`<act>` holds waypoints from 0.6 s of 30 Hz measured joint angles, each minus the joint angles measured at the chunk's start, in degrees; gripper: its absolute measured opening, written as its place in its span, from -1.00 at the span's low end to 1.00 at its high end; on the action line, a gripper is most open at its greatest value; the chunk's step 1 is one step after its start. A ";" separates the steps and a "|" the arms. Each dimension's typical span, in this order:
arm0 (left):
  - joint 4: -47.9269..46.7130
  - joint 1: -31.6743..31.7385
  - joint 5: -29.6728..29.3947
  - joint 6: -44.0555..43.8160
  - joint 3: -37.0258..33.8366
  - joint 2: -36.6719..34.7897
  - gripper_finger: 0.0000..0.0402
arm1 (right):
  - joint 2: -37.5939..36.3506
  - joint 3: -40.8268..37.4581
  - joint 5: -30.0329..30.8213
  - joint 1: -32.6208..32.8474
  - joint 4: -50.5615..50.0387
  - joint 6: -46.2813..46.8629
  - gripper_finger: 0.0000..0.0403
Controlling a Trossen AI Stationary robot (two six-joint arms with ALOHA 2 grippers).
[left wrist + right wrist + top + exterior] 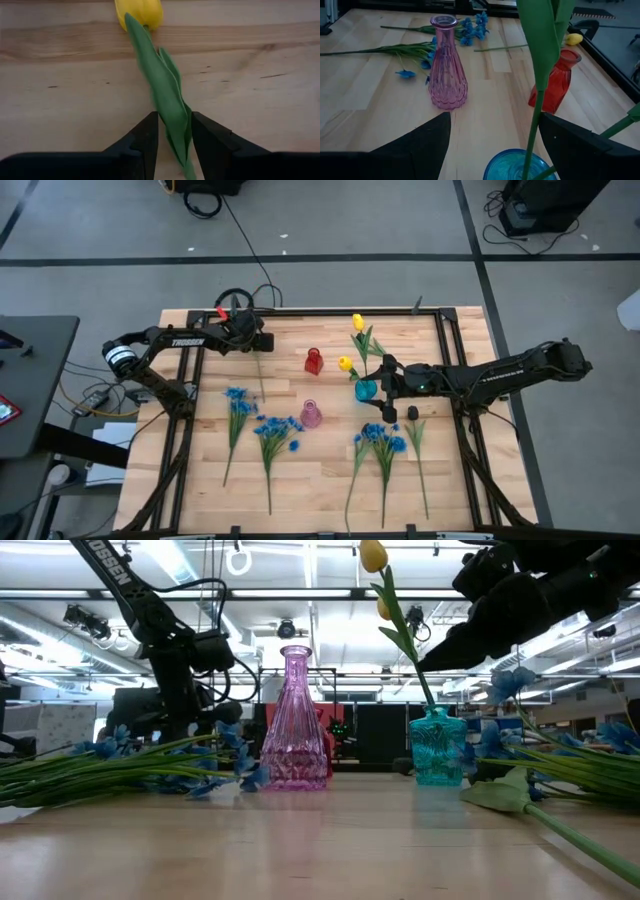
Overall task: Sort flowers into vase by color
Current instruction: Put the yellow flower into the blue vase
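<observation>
Well away from the blue vase (366, 390), on the left arm's side of the counter (330, 470) and toward its far edge: left gripper (175, 120) low over a yellow tulip (165, 85) lying flat on the wood. Fingers drawn in narrow, one on each side of the leafy stem just below the bud, seemingly pressed to the leaf; flower not lifted yet.

Directly above the blue vase: right gripper (495, 117) spread wide, holding nothing, fingers either side of an upright tulip stem (540, 65) standing in that vase and leaning against one fingertip.

Handling, as a judgement: very light, with a thin stem likely to bend and droop under the bud if carried from one end. Soft, smooth leaf, apt to fold or slide between the fingers, so better gripped on the stem itself, near the middle. Little risk of breakage. More risk of the long tail swinging into the red vase (314, 361) or pink vase (311, 414), both between this tulip and the blue vase. Blue flowers (236, 405) strewn nearer the front of the counter than the blue vase.
</observation>
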 joint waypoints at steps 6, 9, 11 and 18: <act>-0.19 0.21 -2.49 -0.83 0.00 0.17 -0.40 | 0.00 0.00 -0.02 0.00 0.08 0.00 0.55; -0.30 1.00 -2.23 -1.55 0.00 0.17 -0.40 | 0.00 0.00 0.00 0.00 0.06 0.02 0.55; -0.29 1.54 -0.92 -1.66 -0.01 0.17 -0.40 | 0.00 0.00 0.00 0.00 0.07 0.02 0.55; -0.26 2.14 1.60 -2.57 0.00 0.36 -0.40 | 0.00 0.00 0.00 0.00 0.15 0.04 0.55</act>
